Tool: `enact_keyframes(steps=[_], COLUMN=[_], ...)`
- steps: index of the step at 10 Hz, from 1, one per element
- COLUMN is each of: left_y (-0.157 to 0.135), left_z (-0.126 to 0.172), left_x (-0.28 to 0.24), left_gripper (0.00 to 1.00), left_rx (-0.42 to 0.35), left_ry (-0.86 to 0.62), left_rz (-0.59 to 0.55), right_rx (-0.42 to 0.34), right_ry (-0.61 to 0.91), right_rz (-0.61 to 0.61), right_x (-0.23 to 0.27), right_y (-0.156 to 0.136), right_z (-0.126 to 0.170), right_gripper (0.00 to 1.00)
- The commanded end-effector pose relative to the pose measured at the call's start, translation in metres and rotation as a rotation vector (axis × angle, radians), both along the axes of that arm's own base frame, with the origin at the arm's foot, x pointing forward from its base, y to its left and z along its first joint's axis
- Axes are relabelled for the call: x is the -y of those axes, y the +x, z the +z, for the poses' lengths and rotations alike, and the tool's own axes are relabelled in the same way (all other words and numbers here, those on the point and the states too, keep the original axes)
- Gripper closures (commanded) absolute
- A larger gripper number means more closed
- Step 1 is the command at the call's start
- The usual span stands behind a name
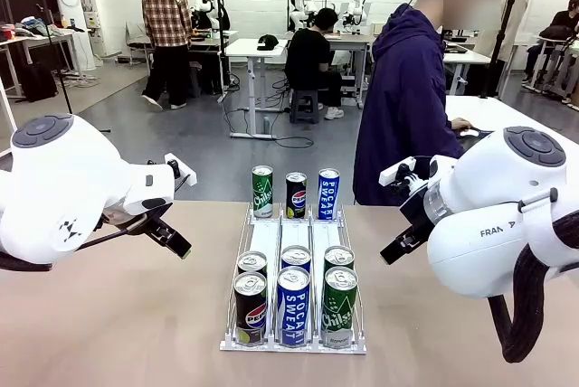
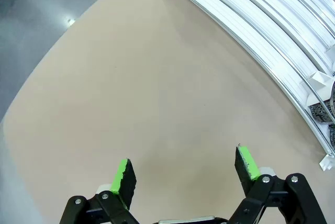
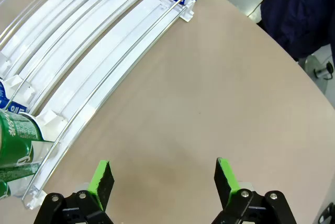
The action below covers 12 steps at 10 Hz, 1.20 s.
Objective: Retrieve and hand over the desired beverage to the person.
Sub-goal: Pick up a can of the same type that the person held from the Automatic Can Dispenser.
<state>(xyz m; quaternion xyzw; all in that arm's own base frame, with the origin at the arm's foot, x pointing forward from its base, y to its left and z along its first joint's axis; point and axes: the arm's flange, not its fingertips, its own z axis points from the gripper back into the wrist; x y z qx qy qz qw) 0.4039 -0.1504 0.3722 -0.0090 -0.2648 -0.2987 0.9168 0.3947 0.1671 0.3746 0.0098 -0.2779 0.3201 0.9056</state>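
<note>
A white three-lane rack point(image 1: 294, 238) lies mid-table. At its far end stand a green Chilsung can point(image 1: 262, 191), a black Pepsi can point(image 1: 296, 194) and a blue Pocari Sweat can point(image 1: 327, 193). Several more cans crowd its near end, with a Pepsi point(image 1: 251, 307), a Pocari Sweat point(image 1: 293, 306) and a green can point(image 1: 339, 306) in front. The person point(image 1: 405, 107) in a dark navy hooded jacket stands beyond the table, turned to the right. My left gripper point(image 1: 170, 238) point(image 2: 186, 174) hovers open over bare table left of the rack point(image 2: 251, 20). My right gripper point(image 1: 403, 242) point(image 3: 163, 179) hangs open right of the rack point(image 3: 104, 51).
The table's far edge runs just behind the far cans. In the right wrist view a green can point(image 3: 15, 140) lies at the left and the person's jacket point(image 3: 303, 9) at the upper right. Behind the person stands a white table point(image 1: 507, 116); other people work farther back.
</note>
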Motion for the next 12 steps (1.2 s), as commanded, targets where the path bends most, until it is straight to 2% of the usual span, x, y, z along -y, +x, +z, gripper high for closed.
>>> enact_keyframes(steps=[1, 7, 9, 11, 12], left_y=[0.0, 0.0, -0.024, -0.041, -0.05], left_z=[0.0, 0.0, 0.077, 0.151, 0.181], left_x=[0.0, 0.0, 0.001, -0.003, -0.004], left_gripper=[0.0, 0.0, 0.0, 0.0, 0.0], left_rx=[0.0, 0.0, 0.096, 0.188, 0.19], left_ry=[0.0, 0.0, -0.031, -0.042, -0.045], left_rz=[0.001, 0.0, -0.046, -0.074, -0.102], right_rx=[0.0, 0.0, 0.141, 0.224, 0.249], right_ry=[0.0, 0.0, 0.006, -0.026, -0.044], right_rz=[0.0, 0.0, 0.02, 0.047, 0.056], right_x=[0.0, 0.0, 0.006, 0.013, 0.014], right_y=[0.0, 0.0, -0.056, -0.101, -0.119], right_z=[0.0, 0.0, 0.075, 0.145, 0.176], right_gripper=[0.0, 0.0, 0.0, 0.0, 0.0])
